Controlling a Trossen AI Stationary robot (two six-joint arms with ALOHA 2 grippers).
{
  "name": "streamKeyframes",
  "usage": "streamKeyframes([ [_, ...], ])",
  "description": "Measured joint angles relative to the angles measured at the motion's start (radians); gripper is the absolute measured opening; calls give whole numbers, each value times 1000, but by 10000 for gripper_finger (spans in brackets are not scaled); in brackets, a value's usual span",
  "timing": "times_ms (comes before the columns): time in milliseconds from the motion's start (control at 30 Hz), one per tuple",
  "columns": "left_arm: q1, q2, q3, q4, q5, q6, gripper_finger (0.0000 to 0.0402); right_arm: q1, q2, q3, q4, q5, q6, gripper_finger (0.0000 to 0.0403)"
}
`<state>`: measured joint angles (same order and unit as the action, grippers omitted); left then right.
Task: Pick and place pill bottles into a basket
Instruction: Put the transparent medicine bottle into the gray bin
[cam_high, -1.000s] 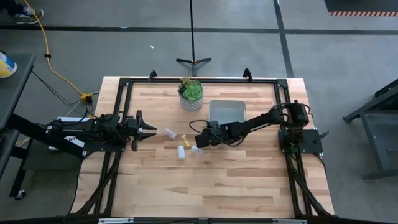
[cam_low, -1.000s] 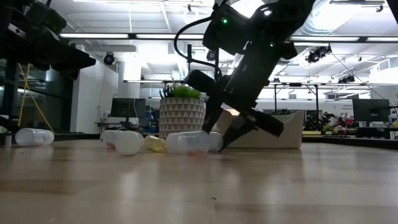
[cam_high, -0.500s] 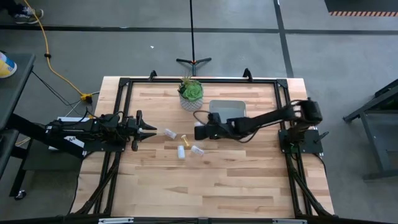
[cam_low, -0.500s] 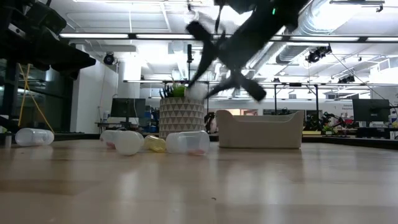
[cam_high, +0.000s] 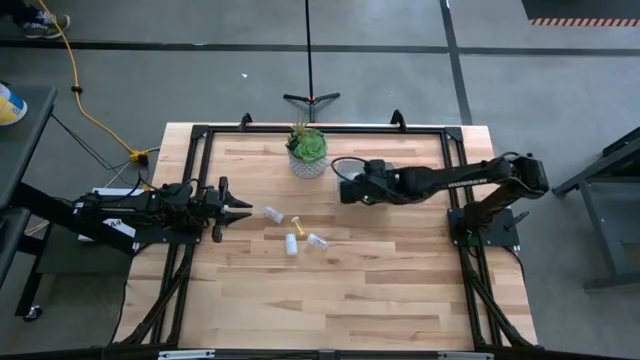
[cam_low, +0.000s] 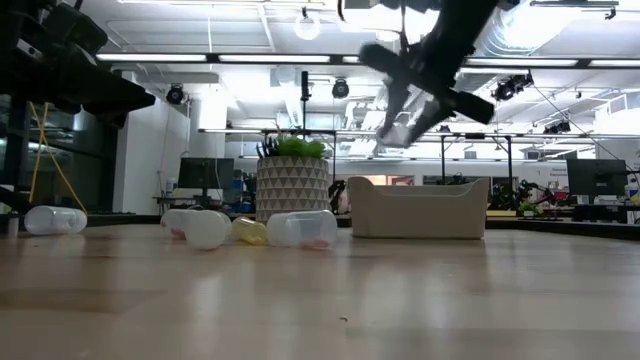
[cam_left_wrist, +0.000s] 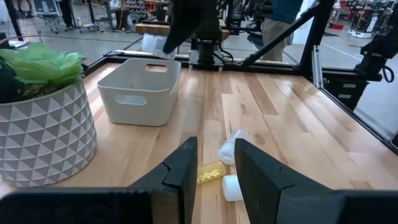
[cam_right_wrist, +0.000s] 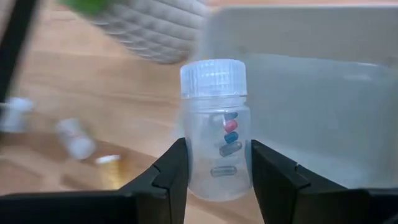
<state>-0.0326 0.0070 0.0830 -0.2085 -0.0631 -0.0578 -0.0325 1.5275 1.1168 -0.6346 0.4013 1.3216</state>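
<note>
The right gripper (cam_high: 347, 187) clamps a clear pill bottle (cam_right_wrist: 216, 127) upright between its fingers, directly above the basket (cam_low: 418, 207), while the left gripper (cam_high: 243, 209), fingers parted, sits near the loose bottles (cam_high: 292, 238) lying ahead of it.

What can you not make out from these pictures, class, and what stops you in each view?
- Basket floor: high view, right gripper and arm cover it; low view, its wall hides it.
- Held pill bottle base: low view, blur hides it.
- Table bottles' contents: high view, too small.
</note>
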Motion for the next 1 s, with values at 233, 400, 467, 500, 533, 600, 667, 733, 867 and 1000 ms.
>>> streamKeyframes([
  [233, 0, 0, 0, 0, -5, 0, 143, -85, 20, 0, -97, -59, 42, 137],
  [400, 0, 0, 0, 2, -11, 0, 143, -145, 71, 0, -139, -125, 39, 137],
  [467, 0, 0, 0, 2, -11, 0, 143, -162, 95, 0, -133, -144, 24, 137],
  [500, 0, 0, 0, 2, -11, 0, 143, -169, 107, 0, -131, -150, 18, 137],
  [533, 0, 0, 0, 2, -11, 0, 143, -173, 118, 0, -132, -151, 16, 137],
  [600, 0, 0, 0, 2, -11, 0, 143, -181, 137, 0, -132, -151, 16, 138],
  [667, 0, 0, 0, 2, -11, 0, 143, -188, 155, 0, -135, -158, 14, 138],
  [733, 0, 0, 0, 2, -11, 0, 143, -194, 178, 0, -139, -179, 13, 138],
  [867, 0, 0, 0, 2, -11, 0, 143, -203, 215, 0, -132, -203, 13, 138],
  [1000, 0, 0, 0, 2, -11, 0, 143, -204, 230, 0, -107, -207, 13, 147],
])
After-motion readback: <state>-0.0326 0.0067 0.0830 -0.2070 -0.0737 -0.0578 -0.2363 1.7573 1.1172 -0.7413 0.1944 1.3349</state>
